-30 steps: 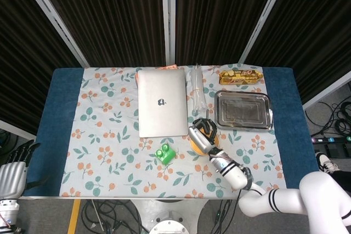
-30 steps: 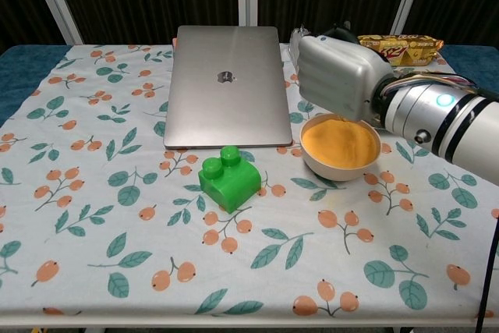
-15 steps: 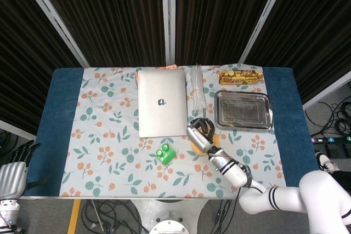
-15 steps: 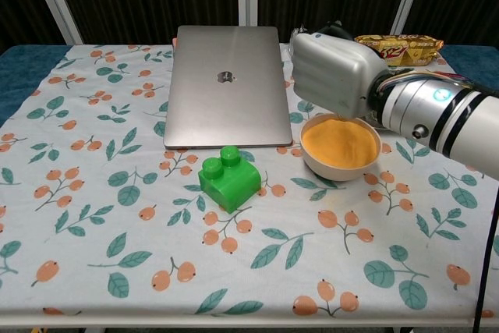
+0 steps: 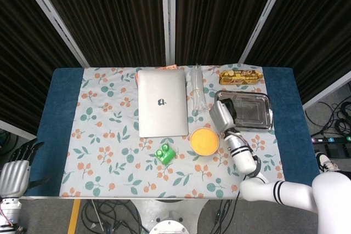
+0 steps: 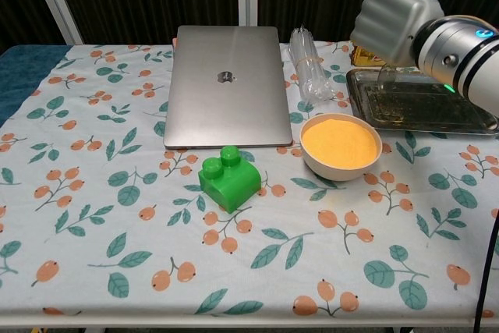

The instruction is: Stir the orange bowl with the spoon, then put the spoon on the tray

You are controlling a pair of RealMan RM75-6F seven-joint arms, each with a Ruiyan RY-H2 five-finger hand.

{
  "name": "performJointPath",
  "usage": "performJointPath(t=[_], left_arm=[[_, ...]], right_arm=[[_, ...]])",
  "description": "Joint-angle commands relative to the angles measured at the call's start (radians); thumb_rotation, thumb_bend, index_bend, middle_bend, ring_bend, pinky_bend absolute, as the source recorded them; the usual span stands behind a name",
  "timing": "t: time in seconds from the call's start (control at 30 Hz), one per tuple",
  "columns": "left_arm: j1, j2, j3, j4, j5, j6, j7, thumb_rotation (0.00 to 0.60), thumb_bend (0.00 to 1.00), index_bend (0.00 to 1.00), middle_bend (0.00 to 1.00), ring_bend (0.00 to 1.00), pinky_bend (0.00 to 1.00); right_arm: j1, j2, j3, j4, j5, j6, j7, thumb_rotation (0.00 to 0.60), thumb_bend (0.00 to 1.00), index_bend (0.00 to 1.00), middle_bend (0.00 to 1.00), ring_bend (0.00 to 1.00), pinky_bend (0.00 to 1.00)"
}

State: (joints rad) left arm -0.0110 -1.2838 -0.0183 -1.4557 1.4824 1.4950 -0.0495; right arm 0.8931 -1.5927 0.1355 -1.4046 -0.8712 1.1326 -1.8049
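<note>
Right hand [image 5: 222,114] now raised over the near-left corner of the tray [image 5: 262,119], well clear of the bowl [image 5: 204,141]; 0.5 s earlier it hung directly above the bowl's far rim, so the arm has swung from bowl to tray within that interval. In the chest view the hand [image 6: 392,12] shows only its back, above the tray's [image 6: 437,118] left end, with the fingers turned away from the camera; whether they are closed on the spoon cannot be told, though the clear plastic spoon itself shows just below the hand, over the tray. The bowl [image 6: 341,144] stands uncovered on the table [image 5: 104,130], filled with orange powder, just right of the green block [image 5: 165,153] and near the laptop's [image 5: 161,102] front-right corner. A clear plastic item [image 6: 310,72] lies between laptop and tray, and a snack packet [image 5: 240,76] sits behind the tray. The left hand [image 5: 15,168] rests off the table's near-left corner with its fingers apart, holding nothing. Judged from the move, stirring is likely over and the task stands at its 2nd step: lowering the hand to the tray floor and releasing the spoon there. The raised tray rim is the main obstacle to a clean descent.
</note>
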Motion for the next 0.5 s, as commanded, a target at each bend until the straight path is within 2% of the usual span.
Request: performJointPath(t=[0.03,0.37,0.5], left_arm=[[-0.004,0.004,0.0,-0.01,0.0,-0.006,0.009,0.6,0.14,0.22,0.2,0.12,0.18],[-0.004,0.012,0.004,-0.033,-0.009,-0.013,0.03,0.6,0.14,0.22,0.2,0.12,0.18],[0.0,0.015,0.006,-0.037,-0.013,-0.012,0.033,0.6,0.14,0.22,0.2,0.12,0.18]], right_arm=[[0.006,0.017,0.075,0.036,0.164,-0.022,0.064,0.6,0.45,1.0,1.0,1.0,1.0],[0.046,-0.074,0.113,0.251,0.472,-0.155,0.171,0.6,0.41,0.99,1.0,1.0,1.0],[0.065,-0.129,0.107,0.351,0.523,-0.197,0.21,0.6,0.38,0.92,1.0,1.0,1.0]])
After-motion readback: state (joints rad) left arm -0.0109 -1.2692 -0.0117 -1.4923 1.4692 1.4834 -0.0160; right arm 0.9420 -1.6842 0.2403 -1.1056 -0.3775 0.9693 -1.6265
